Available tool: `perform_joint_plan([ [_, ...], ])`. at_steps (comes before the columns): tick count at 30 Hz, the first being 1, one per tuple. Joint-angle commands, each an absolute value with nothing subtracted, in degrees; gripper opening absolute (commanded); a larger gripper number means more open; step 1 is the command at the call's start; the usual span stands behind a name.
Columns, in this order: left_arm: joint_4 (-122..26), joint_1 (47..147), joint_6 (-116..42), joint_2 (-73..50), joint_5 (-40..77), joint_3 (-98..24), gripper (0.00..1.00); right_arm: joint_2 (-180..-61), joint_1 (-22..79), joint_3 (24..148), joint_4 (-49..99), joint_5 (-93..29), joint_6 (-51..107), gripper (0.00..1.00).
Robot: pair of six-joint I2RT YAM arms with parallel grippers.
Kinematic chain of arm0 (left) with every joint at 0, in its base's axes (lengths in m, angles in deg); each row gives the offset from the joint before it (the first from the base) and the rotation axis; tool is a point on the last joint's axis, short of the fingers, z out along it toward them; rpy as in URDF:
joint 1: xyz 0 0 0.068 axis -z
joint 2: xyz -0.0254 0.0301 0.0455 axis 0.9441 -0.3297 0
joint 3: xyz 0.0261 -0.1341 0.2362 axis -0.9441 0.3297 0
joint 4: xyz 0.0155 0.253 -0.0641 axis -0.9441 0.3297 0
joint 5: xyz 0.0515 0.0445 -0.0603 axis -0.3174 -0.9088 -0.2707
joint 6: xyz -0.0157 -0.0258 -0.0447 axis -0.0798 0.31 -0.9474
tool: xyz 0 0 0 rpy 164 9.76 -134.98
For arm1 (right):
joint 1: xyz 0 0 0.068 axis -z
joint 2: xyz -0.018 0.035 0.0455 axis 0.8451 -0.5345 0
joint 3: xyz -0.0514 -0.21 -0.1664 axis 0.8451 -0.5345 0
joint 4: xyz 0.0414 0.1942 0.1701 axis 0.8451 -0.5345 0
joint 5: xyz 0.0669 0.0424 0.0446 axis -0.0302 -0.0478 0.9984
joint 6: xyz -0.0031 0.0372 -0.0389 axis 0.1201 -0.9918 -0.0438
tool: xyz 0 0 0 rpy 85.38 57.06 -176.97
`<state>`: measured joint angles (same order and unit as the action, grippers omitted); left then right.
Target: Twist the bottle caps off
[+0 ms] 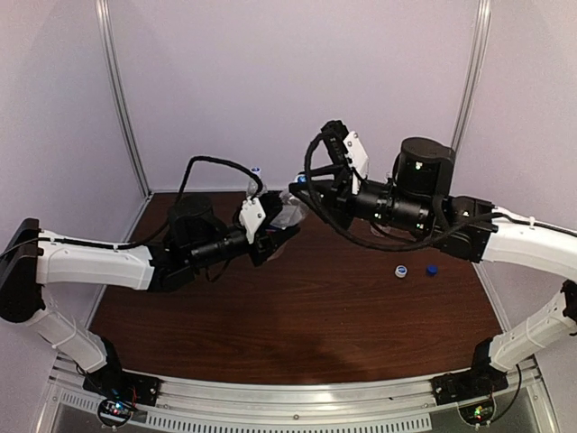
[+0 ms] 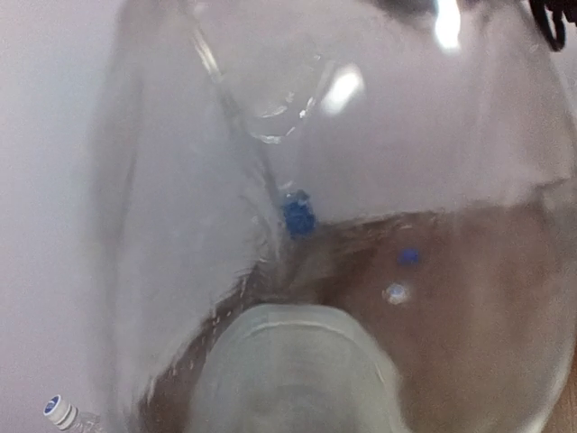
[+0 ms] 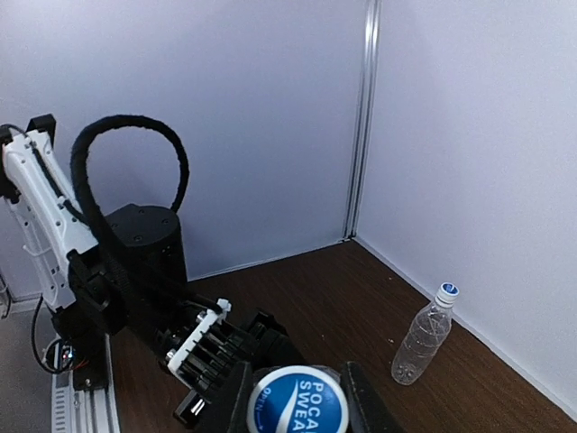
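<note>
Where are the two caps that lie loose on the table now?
In the top view, the white cap and the dark blue cap lie side by side, slightly apart, on the right part of the table, just below the right arm.

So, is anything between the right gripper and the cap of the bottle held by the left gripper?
Nothing visible: the fingers of the right gripper sit on both sides of the Pocari Sweat cap.

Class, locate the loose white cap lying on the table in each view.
Top external: white cap on the table's right side, beside the blue cap.
Left wrist: lower right, blurred through the held bottle.
Right wrist: not in view.
Shared landmark: the held bottle.
</note>
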<state>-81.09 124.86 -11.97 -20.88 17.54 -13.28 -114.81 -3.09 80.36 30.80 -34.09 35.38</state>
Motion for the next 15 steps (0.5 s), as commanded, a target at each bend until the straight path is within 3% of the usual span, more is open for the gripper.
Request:
perform_joint_plan([
  [1,-73.65,125.15,-4.52,-19.81,28.49,-13.66,0.36,-110.11,-1.38,83.44,21.02,-6.34,53.36,0.00],
  [6,-59.48,125.15,2.79,-19.10,43.23,-16.70,0.37,-108.00,-1.26,87.58,-2.48,7.32,78.39,0.00],
  [15,-49.09,125.14,5.36,-23.12,49.35,-22.50,0.36,-112.70,-1.23,98.42,-26.19,5.28,94.40,0.00],
])
